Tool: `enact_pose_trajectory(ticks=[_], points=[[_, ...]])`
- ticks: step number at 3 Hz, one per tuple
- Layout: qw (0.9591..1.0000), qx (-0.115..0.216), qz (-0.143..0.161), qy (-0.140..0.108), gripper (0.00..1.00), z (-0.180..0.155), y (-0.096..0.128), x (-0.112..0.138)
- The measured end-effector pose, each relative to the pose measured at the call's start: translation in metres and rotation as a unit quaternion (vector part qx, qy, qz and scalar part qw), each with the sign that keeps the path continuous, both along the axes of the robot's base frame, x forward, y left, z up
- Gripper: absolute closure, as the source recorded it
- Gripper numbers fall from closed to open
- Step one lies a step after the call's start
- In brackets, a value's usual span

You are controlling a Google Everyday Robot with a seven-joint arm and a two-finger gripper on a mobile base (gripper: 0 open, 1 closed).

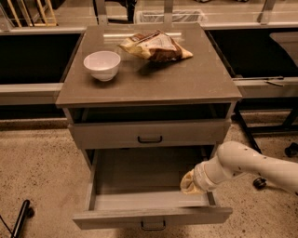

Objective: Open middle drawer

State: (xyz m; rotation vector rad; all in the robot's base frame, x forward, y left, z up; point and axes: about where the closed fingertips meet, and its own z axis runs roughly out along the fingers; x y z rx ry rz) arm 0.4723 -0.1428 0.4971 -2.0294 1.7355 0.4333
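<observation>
The grey-brown middle drawer [111,217] stood pulled well out toward the near side, dark handle [152,226] centred; the gripper [188,184] sat inside its right near corner.

We see a speckled beige floor [37,162] in dim, warm light. Behind the grey-brown cabinet [149,79], long grey ledges [28,88] run to both side edges, and a wooden rack [32,11] fills the top-left corner.

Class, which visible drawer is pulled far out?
The middle drawer, below the taller-fronted drawer: its whole tray lies exposed, with the hand inside at its right side.
</observation>
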Motion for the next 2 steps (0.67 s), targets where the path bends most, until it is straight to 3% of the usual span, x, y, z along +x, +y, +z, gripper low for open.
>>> enact_pose_trajectory(ticks=[1, 2], points=[[0.9999, 0.002, -0.008, -0.012, 0.47, 0.0022, -0.001, 0.0052], [0.9999, 0.002, -0.008, -0.011, 0.16, 0.002, -0.0008, 0.0049]])
